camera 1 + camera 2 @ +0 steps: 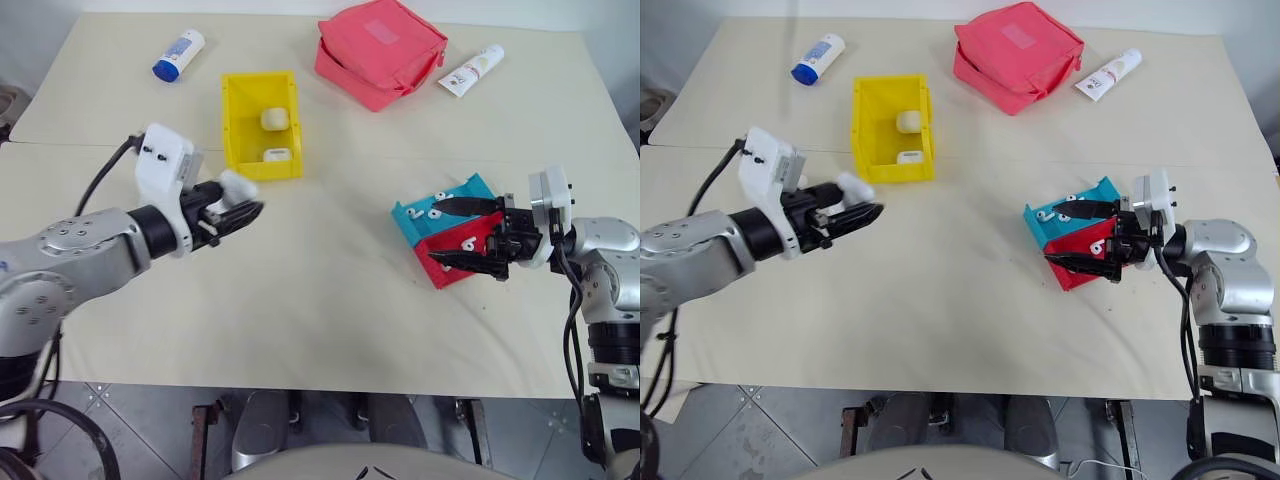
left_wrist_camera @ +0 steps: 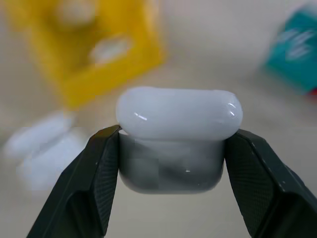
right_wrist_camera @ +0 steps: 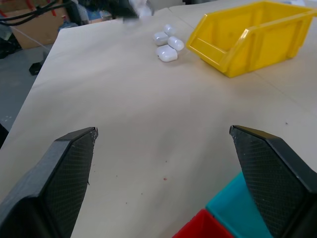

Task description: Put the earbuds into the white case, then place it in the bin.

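My left gripper [image 1: 238,208] is shut on a white case [image 2: 178,129], lid open, held level above the table just in front of the yellow bin [image 1: 232,130]. Two more white cases lie inside the bin. At the right, the tilted teal tray [image 1: 410,222] and red tray [image 1: 440,272] hold several tiny white earbuds [image 1: 437,197]. My right gripper [image 1: 452,232] stands open, pointing left, one finger over the teal tray and one over the red tray, with nothing between them.
Loose white cases [image 3: 167,45] lie on the table beside the bin. At the back are a pink fabric pouch [image 1: 380,50], a white tube [image 1: 472,70] and a blue-and-white bottle [image 1: 178,55]. Bare tabletop lies between my two arms.
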### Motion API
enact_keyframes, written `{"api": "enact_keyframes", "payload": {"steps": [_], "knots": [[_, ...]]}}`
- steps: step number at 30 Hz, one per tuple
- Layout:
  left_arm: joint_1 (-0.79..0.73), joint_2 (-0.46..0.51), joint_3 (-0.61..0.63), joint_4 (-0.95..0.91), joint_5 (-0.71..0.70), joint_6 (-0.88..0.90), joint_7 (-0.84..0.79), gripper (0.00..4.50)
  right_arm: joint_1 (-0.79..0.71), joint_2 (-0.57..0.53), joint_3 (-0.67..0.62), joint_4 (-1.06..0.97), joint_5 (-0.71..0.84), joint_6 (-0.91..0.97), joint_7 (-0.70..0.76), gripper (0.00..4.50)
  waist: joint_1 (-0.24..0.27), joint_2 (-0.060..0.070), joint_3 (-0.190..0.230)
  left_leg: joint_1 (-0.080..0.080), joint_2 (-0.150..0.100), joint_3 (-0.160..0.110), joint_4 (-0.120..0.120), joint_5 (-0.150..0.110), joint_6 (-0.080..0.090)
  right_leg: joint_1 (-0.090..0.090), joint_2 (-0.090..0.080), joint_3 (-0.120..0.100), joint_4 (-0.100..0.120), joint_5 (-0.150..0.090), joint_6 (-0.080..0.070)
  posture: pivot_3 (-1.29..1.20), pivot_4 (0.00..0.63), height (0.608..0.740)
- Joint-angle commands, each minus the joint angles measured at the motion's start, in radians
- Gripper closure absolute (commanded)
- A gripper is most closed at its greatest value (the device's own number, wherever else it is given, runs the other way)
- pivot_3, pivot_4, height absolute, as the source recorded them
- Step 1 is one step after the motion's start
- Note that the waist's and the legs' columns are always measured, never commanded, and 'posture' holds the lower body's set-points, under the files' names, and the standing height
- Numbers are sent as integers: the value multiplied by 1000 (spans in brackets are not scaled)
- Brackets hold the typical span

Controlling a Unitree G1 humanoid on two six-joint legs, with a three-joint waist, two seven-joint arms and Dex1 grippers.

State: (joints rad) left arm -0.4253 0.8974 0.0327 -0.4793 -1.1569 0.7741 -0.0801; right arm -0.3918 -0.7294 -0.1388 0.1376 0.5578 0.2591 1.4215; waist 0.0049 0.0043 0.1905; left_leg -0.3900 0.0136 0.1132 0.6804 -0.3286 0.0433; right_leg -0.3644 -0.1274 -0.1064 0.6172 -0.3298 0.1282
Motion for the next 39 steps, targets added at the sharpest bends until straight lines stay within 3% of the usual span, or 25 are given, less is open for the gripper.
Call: {"api": "enact_keyframes", "payload": {"steps": [1,8,16,20,24,33,39], "knots": [[-71,-112,-5,27,148,-210,-243,1692,38,-5,-47,-71,3,-23,-54,0,3,0,0,0,0,1,0,0,0,-1,0,1,0,0,0,0,150,740],[-234,-318,-101,290,382,-482,-690,1692,163,-13,-100,-206,12,-17,-161,0,21,0,0,-1,0,7,1,0,1,-6,0,3,4,0,1,0,150,740],[-357,-479,-179,590,572,-613,-903,1692,337,-23,-167,-341,21,-7,-235,0,22,-1,0,-3,0,7,1,1,3,-8,-1,2,5,1,1,0,150,740],[-312,-593,-201,593,591,-649,-930,1692,398,-21,-198,-404,31,23,-292,0,22,-1,1,-5,-1,6,2,0,4,-8,-2,2,5,1,2,0,150,740],[-235,-648,-234,531,620,-649,-938,1692,442,-35,-235,-439,22,38,-341,0,20,-1,1,-5,0,5,2,1,5,-9,-3,1,5,1,2,0,150,740],[-93,-661,-299,382,675,-605,-930,1692,544,-191,-323,-546,-70,244,-498,0,21,-1,0,-5,0,5,3,1,5,-8,-4,1,5,1,2,0,150,740],[-57,-677,-309,347,693,-602,-920,1692,580,-323,-342,-606,-90,383,-492,0,21,-1,0,-5,0,3,3,1,6,-7,-4,1,5,1,2,0,150,740]]}}
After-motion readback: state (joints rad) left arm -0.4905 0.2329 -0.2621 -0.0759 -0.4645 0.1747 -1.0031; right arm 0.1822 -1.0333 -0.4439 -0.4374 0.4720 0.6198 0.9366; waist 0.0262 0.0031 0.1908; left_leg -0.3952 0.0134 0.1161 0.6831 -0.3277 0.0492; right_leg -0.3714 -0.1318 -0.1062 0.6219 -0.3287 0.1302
